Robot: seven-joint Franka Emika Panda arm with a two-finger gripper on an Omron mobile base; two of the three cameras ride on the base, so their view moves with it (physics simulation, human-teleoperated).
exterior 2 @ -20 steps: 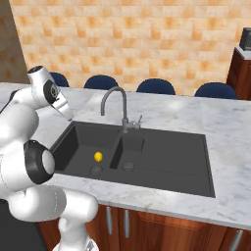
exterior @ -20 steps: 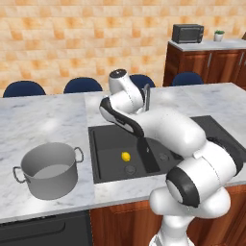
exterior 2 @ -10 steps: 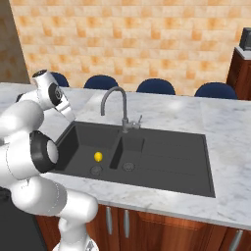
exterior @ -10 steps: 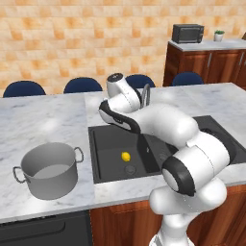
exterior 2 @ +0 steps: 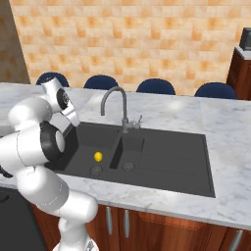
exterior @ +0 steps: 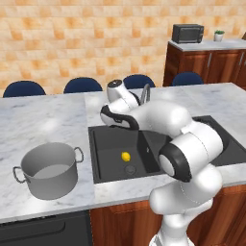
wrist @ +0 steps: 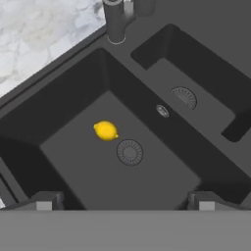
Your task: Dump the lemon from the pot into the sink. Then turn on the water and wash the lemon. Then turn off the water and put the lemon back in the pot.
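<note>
left base view: behind the arm on its left, facing forward and down across the marble counter (exterior: 43, 122), from some way off. right base view: behind on the right, same facing, same range. hand view: close above the sink (wrist: 73, 98), looking steeply down into its large basin. shared by all three: sink, lemon (exterior: 126, 156) (exterior 2: 98, 156) (wrist: 106, 131), faucet (exterior 2: 117, 105) (wrist: 114, 19).

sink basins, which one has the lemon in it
The larger basin of the sink, on the pot side: the lemon lies beside its round drain. The smaller basin holds no fruit.
</note>
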